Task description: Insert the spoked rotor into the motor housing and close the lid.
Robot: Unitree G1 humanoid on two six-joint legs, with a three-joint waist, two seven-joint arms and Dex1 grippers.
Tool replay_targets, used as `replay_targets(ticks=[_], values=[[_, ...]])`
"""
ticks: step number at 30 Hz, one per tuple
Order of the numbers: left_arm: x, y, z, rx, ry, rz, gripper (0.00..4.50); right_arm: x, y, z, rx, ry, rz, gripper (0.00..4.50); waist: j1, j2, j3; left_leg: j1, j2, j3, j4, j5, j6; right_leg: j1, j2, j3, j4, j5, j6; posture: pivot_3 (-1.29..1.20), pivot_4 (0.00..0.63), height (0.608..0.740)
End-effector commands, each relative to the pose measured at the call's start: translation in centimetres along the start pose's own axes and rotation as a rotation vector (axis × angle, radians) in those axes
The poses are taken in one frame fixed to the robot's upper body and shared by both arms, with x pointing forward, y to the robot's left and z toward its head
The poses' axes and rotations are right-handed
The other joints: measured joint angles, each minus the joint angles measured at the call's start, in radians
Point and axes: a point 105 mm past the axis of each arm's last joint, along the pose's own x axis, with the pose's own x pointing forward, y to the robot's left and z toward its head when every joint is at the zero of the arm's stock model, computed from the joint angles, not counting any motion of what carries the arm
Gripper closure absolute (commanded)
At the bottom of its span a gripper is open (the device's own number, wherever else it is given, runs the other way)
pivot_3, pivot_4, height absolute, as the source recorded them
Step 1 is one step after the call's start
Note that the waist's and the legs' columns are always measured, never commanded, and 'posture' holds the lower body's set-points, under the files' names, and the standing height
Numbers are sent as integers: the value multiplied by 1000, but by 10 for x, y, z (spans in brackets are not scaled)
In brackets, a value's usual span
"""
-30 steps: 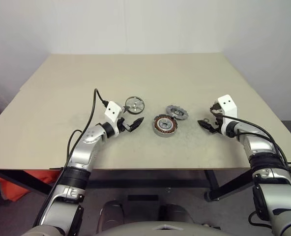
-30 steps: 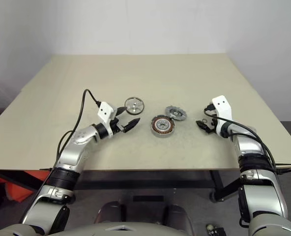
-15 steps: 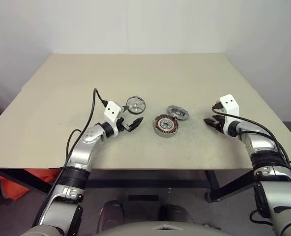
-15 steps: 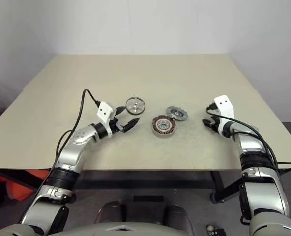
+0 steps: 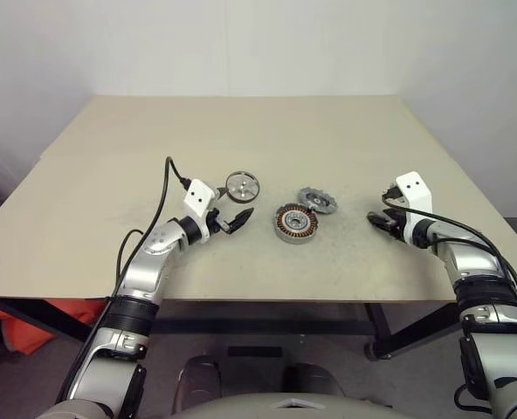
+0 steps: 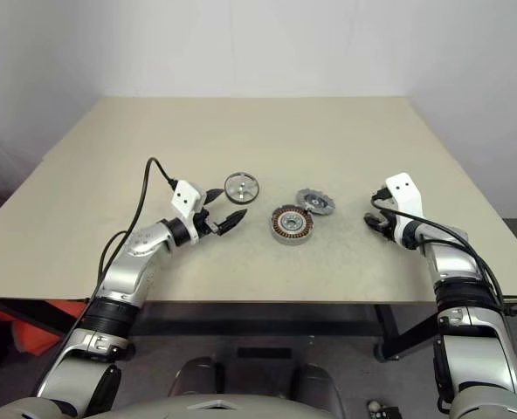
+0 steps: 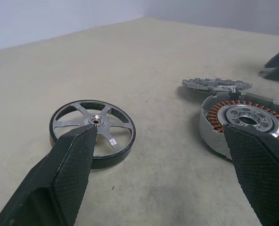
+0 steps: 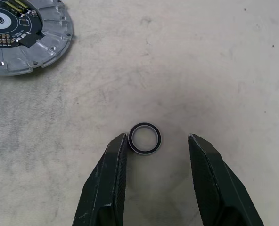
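I am seeing my left gripper point(image 7: 163, 155) standing wide apart and empty, one finger point(image 7: 66, 174) overlapping the near edge of the spoked rotor point(image 7: 92, 132) in the left wrist view, the other sitting in front of the motor housing point(image 7: 243, 122). Neither finger appears to be touching either part, though that view is too low for me to be sure.

Taking the motor housing as my landmark: it is lying flat on the table point(image 5: 241, 140) with its copper windings facing up, and the left gripper is hovering just to its left, pointing toward it. The spoked rotor point(image 5: 241, 185) is lying flat to the left of the housing and a little farther from me, just beyond the left fingertips. The lid point(image 5: 316, 201) is resting just behind and to the right of the housing, its near edge seeming to lean on the housing's rim.

My right gripper point(image 8: 156, 155) is sitting well to the right of the housing, its fingers parted partway and holding nothing. A small black ring point(image 8: 145, 138) is lying on the table between the tips, close against one finger point(image 8: 109, 181) and clear of the other. The lid point(image 8: 24, 35) is showing beyond it, well apart from the ring.
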Motion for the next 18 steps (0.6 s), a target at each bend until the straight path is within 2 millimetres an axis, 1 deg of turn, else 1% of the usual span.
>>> replay_targets(ticks=[1,4,7,14,16,18], values=[[1,2,17,44,-49,-3,0,-1,-1,-10,23,40,-7,2273,0,0,0,0,0,0,0,0,0,0,0,0,0,0,0,0,0,740],[1,5,19,47,-60,16,0,-1,-1,-10,33,43,-5,2879,0,0,0,2,0,0,0,0,0,1,0,0,0,-2,3,0,0,740],[0,5,20,47,-61,20,0,0,0,-8,32,42,-1,3819,0,0,0,4,0,0,0,0,0,4,0,0,0,-3,5,0,0,740],[0,5,20,48,-60,25,0,2,7,-4,29,32,27,3819,0,0,0,5,0,1,0,0,0,5,-1,0,0,-3,6,0,0,740],[0,6,19,48,-59,26,0,2,14,1,21,7,60,3819,-1,0,0,5,0,1,0,0,0,4,-1,0,0,-3,6,0,0,740],[0,6,19,48,-58,26,0,0,28,13,5,-48,130,3819,-2,0,0,5,0,1,-1,0,0,4,0,0,0,-3,6,0,0,740]])
